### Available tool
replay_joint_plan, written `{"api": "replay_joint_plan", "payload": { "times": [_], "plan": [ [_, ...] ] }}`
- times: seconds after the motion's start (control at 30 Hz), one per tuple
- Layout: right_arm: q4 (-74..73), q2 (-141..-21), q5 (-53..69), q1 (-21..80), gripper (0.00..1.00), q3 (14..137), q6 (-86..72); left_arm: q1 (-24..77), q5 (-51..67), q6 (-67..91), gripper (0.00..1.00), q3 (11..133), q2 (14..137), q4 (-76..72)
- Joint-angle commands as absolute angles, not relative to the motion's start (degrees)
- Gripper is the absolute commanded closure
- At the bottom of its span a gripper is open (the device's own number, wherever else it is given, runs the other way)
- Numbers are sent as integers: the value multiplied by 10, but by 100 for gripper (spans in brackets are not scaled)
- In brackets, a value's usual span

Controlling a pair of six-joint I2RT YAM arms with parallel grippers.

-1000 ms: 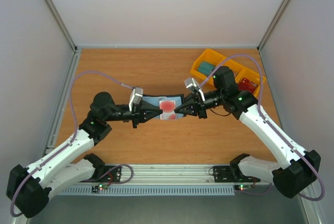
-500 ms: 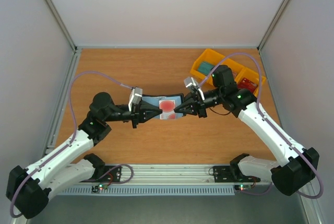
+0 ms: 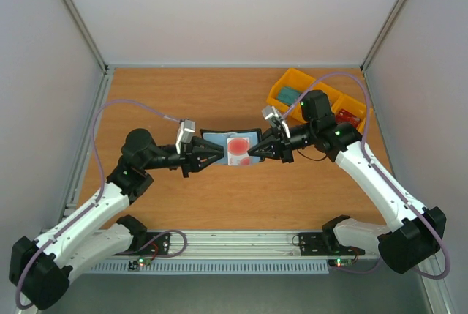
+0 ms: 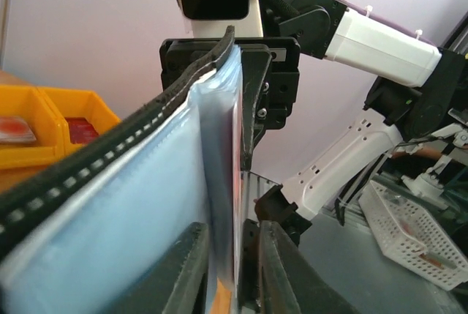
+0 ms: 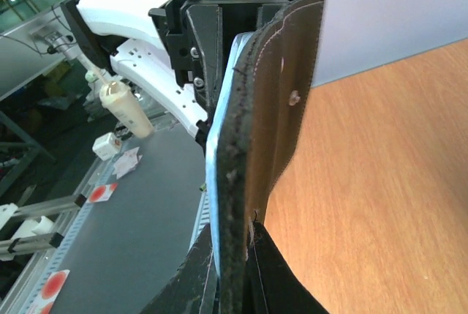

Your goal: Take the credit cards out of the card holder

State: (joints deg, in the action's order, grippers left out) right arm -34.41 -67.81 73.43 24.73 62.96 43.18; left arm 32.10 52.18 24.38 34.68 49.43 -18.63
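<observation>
Grey-blue with dark edges, the card holder (image 3: 218, 140) hangs opened out between the two arms over the middle of the wooden table (image 3: 183, 102). Its long axis runs left to right from one gripper to the other, in a shallow bow. Its inner face is turned up toward the overhead camera, and a white credit card (image 3: 238, 147) with red round spots shows on that face, right of centre.

The right gripper (image 3: 254, 152) is clamped on the holder's right end. Seen from its own wrist, the black fingers (image 5: 186, 288) meet on the stitched dark edge, with the brown flap and the pale blue lining standing edge-on ahead of them.

The left gripper (image 3: 216, 155) sits at the opposite end. From its wrist camera the two fingers (image 4: 186, 274) stand narrowly parted either side of the pale blue sleeve and the thin edge of a card. A dark gap shows beside one finger, and whether they press on the holder cannot be told.

Both grippers point inward, tip toward tip, with the holder stretched along the line between them.

At the far right of the table, well apart from the holder, a yellow tray (image 3: 280, 86) carries a teal item (image 3: 289, 94) and a red item (image 3: 349, 118) in separate compartments.
</observation>
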Motion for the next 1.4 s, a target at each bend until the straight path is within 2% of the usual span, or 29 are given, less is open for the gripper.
{"api": "replay_joint_plan", "payload": {
  "times": [0.0,0.3,0.37,0.43,0.6,0.83,0.9,1.03,1.17,1.27,1.37],
  "plan": [
    [-345,-676,761,247,99,649,440,326,520,248,75,349,498,-211],
    [-338,-675,764,261,99,650,435,366,484,239,73,361,533,-222],
    [-341,-672,763,261,99,650,438,367,482,237,81,361,533,-222],
    [-345,-672,763,261,99,649,441,368,481,234,98,362,531,-220],
    [-351,-669,765,261,98,648,449,367,475,234,100,359,515,-204],
    [-379,-679,744,259,80,651,462,358,474,238,100,350,495,-200],
    [-372,-680,745,259,83,650,453,357,475,238,100,348,494,-201],
    [-352,-672,743,259,98,646,441,357,477,239,100,346,493,-204],
    [-340,-660,731,259,99,644,435,355,473,242,100,343,490,-203],
    [-341,-661,733,259,99,642,434,354,471,243,95,340,486,-201],
    [-338,-670,746,259,99,645,429,355,476,240,99,339,493,-213]
  ]
}}
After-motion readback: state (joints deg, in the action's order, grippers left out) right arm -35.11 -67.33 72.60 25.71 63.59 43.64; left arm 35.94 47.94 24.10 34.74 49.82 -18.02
